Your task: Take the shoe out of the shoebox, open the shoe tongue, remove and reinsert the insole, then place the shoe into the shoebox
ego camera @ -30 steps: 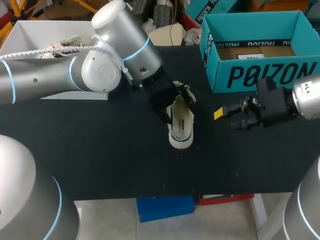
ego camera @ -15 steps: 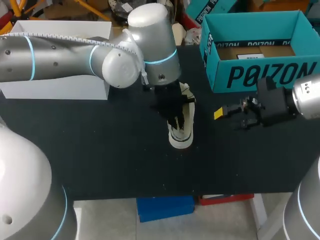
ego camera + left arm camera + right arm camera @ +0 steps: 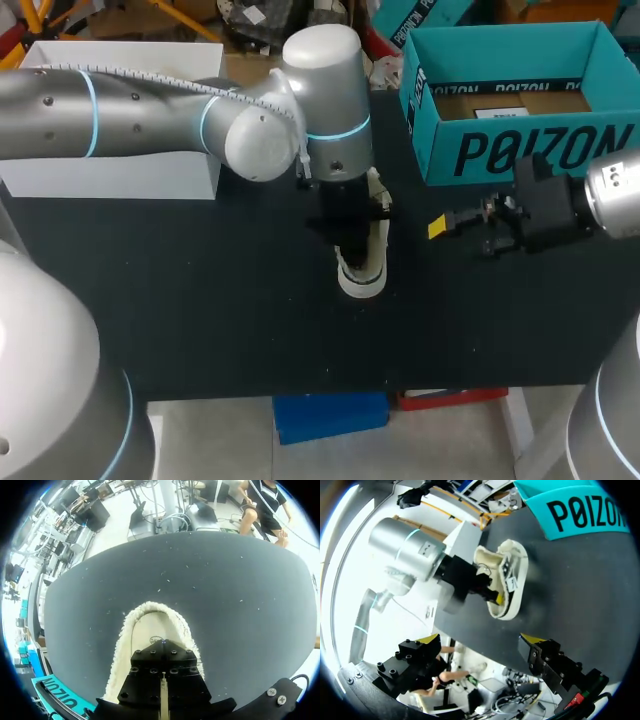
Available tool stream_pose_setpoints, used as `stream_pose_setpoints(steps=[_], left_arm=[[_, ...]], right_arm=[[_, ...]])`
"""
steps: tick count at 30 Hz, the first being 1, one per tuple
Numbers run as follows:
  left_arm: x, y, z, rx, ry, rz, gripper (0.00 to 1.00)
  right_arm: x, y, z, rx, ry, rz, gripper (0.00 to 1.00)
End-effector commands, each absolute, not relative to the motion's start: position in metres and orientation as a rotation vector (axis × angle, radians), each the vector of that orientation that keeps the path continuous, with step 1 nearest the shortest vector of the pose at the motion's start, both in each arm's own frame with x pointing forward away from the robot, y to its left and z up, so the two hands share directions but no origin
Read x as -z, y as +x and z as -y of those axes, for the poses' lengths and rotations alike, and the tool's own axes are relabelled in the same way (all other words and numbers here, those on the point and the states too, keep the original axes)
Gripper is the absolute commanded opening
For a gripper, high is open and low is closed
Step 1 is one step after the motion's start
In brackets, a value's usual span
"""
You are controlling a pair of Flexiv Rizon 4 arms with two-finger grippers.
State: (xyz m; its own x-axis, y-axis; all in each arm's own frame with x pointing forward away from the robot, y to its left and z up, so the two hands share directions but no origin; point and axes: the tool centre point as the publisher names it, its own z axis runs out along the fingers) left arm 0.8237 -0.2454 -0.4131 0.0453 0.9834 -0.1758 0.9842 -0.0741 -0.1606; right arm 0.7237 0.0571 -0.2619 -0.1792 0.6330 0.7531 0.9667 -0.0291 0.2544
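Observation:
A cream shoe (image 3: pixel 364 275) with a fuzzy rim lies on the black table (image 3: pixel 200 300), left of the teal shoebox (image 3: pixel 520 150). My left gripper (image 3: pixel 347 232) comes down into the shoe's opening. In the left wrist view its black fingers (image 3: pixel 150 680) stand together over the shoe (image 3: pixel 130 635), with a thin pale strip, seemingly the insole's edge, pinched between them. The right wrist view shows the left gripper (image 3: pixel 487 594) reaching into the shoe (image 3: pixel 512 587). My right gripper (image 3: pixel 480 640) hovers open and empty, right of the shoe (image 3: pixel 455 232).
The teal shoebox (image 3: pixel 580 510) stands open at the back right with a card sheet inside. A white box (image 3: pixel 120 180) sits at the back left, partly behind my left arm. Bare black table lies in front of the shoe.
My left arm has swung to the right over the shoe, and its gripper has shut inside the shoe's opening. The shoe and my right arm have stayed put.

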Motion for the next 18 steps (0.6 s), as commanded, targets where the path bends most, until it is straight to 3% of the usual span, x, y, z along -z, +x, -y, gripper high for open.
stream_pose_setpoints(steps=[1,10,18], left_arm=[[0.416,0.826,0.255,0.439,2.236,-2.116,0.00],[0.347,0.829,0.244,0.832,1.856,-2.119,0.00],[0.282,0.871,0.230,1.196,1.292,-2.139,0.00]], right_arm=[[0.261,0.724,-0.057,1.074,-1.674,1.838,1.00],[0.261,0.724,-0.057,1.074,-1.674,1.838,1.00],[0.261,0.724,-0.057,1.074,-1.674,1.838,1.00]])
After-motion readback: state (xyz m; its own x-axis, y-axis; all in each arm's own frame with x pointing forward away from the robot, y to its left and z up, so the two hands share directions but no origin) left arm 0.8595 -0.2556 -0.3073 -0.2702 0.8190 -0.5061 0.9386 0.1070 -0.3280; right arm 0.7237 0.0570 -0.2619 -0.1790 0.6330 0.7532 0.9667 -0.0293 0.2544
